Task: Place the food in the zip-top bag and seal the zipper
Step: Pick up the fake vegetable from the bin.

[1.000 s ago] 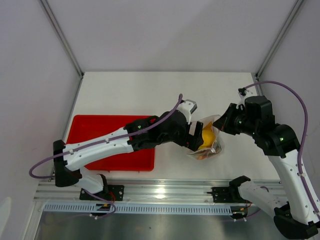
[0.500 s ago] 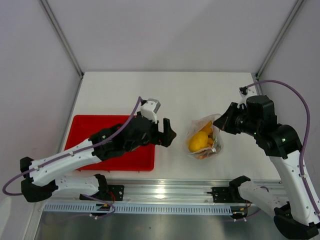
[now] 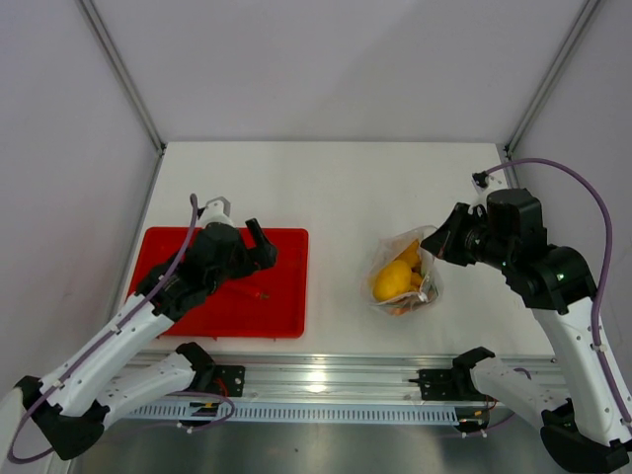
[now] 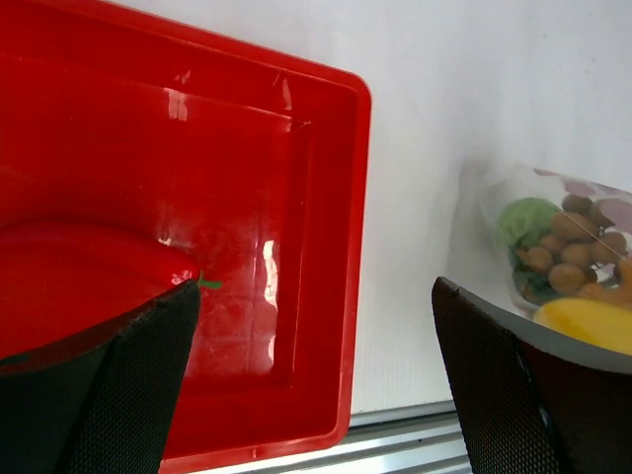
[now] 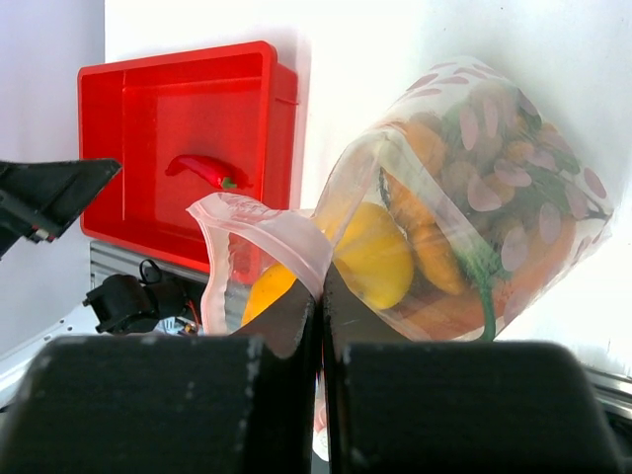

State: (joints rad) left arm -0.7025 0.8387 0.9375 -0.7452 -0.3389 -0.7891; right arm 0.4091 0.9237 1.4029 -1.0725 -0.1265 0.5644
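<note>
while the right gripper (image 3: 435, 249), at centre right of the top view, is pinched tight on the mouth edge of the zip-top bag (image 3: 407, 259), the left gripper (image 3: 261, 246) hangs wide apart and empty over the red tray (image 3: 291, 259) at left. a yellow lemon (image 3: 392, 280) sits inside the bag; a red chili (image 5: 202, 169) lies in the tray.

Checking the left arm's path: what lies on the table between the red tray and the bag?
Nothing: the top view shows bare white table between the red tray and the bag; the left wrist view agrees.
</note>
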